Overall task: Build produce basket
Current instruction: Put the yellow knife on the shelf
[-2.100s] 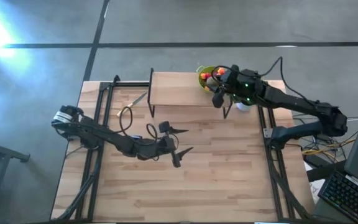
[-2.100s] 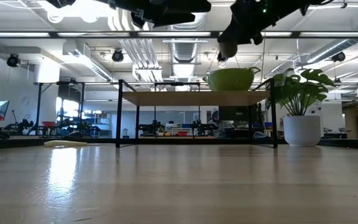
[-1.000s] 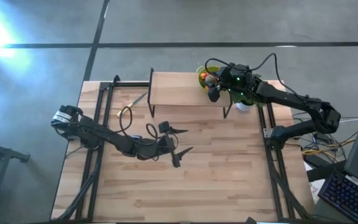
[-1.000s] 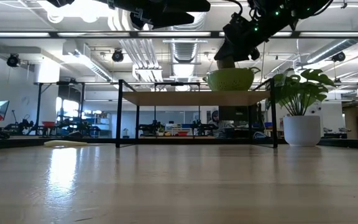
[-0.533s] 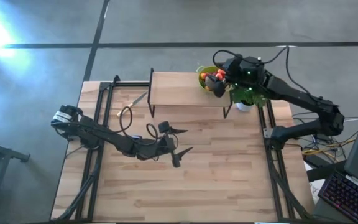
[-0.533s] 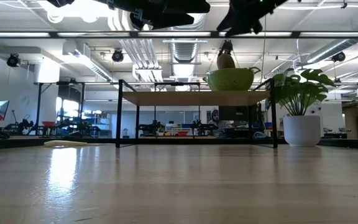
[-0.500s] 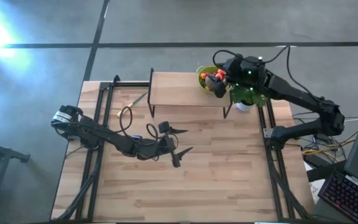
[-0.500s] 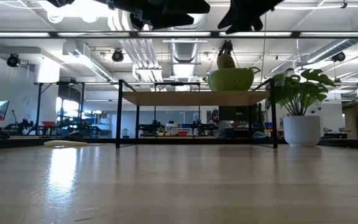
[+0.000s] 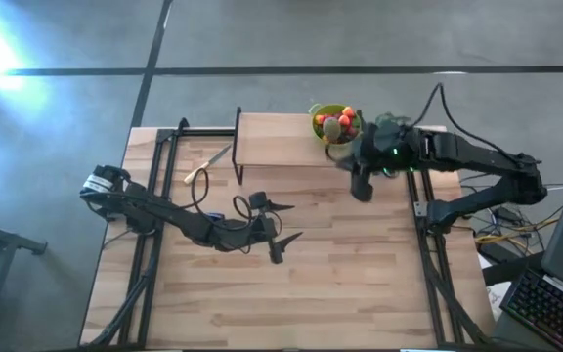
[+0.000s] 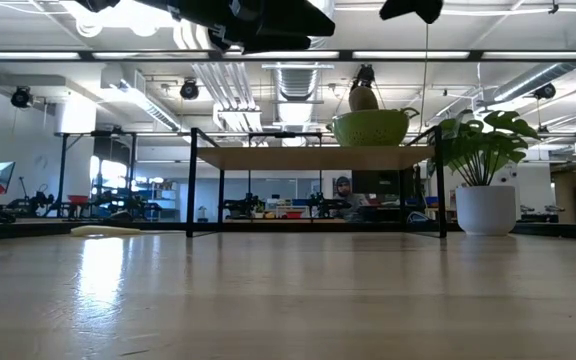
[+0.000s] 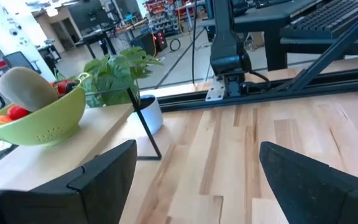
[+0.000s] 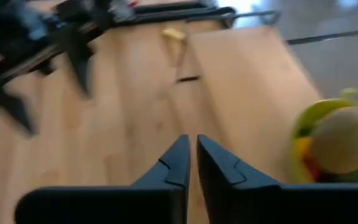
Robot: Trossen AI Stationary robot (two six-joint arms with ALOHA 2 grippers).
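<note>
Two arms, one basket [image 9: 334, 123]. It sits on the raised shelf [image 9: 281, 139] at the far right, beside the plant [image 10: 482, 146]. Holds small red and orange fruit [image 9: 344, 120] with the kiwi [image 11: 27, 88] lying on top, long axis tilted. Right tool [image 9: 361, 188] is nearer, just off the shelf's front edge, fingers pressed together, gripping nothing. Left tool [image 9: 280, 232] is well apart at mid-tabletop [image 9: 340, 284], fingers spread. No loose produce shows; basket looks built.

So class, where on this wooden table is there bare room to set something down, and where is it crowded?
Free: the wide near stretch of the wooden table beyond the left gripper. Crowded: the raised shelf's corner with the lime-green colander, potted plant and right gripper.
</note>
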